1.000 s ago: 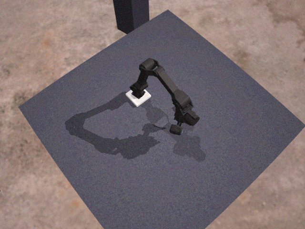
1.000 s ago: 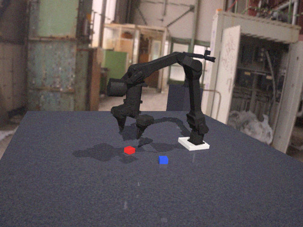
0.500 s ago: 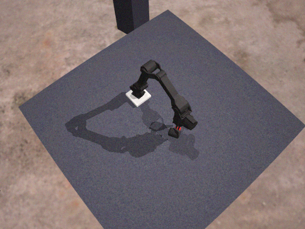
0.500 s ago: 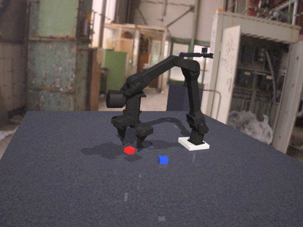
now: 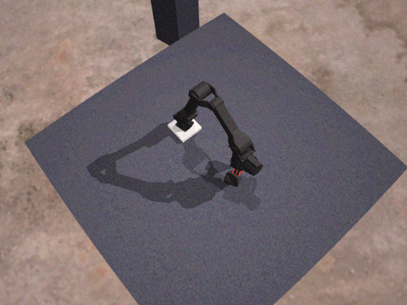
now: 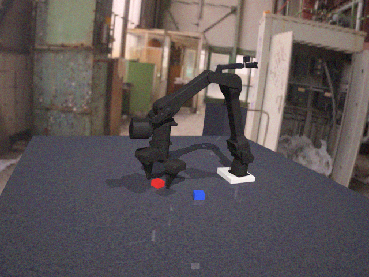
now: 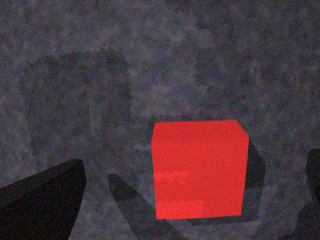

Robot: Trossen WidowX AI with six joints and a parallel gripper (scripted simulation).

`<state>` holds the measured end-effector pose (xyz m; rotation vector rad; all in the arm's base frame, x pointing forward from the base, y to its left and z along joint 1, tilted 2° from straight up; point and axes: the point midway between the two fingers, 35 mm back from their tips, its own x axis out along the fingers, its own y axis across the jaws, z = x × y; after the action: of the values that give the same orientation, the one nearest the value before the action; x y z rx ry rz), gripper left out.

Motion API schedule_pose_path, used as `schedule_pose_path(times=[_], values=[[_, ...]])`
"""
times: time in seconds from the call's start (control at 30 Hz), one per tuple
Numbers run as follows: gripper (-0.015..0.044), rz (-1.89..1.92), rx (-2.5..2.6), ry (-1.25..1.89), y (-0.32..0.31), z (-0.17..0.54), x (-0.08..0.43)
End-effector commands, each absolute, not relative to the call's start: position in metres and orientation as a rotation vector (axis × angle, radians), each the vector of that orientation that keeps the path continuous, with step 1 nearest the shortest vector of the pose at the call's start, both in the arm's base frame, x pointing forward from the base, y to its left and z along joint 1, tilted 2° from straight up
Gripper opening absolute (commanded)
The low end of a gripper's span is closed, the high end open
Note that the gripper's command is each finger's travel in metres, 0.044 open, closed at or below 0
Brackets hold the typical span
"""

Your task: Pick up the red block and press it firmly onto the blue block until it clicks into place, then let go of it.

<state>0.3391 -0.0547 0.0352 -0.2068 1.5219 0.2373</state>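
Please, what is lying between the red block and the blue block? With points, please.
In the exterior view, between the red block (image 6: 157, 183) (image 7: 200, 175) and the blue block (image 6: 199, 195) stands one black finger (image 6: 169, 179) of the open tool.

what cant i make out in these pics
- Blue block: not visible in the top view, where the arm probably hides it; outside the wrist view.
- Red block: in the top view, only slivers of red show at the gripper.
- Right-hand finger in the wrist view: mostly cut off by the image edge.
- Background machinery, exterior view: blurred.
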Motion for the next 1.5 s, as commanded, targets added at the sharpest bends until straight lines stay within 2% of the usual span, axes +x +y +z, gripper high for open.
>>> schedule_pose_path(times=[0.0,0.4,0.63,0.73,1.47], values=[[0.0440,0.235,-0.200,1.524,-0.054,0.030,0.338],[0.0125,0.235,-0.200,1.524,-0.054,0.030,0.338],[0.0078,0.235,-0.200,1.524,-0.054,0.030,0.338],[0.0000,0.235,-0.200,1.524,-0.054,0.033,0.339],[0.0000,0.235,-0.200,1.523,-0.062,0.136,0.346]])
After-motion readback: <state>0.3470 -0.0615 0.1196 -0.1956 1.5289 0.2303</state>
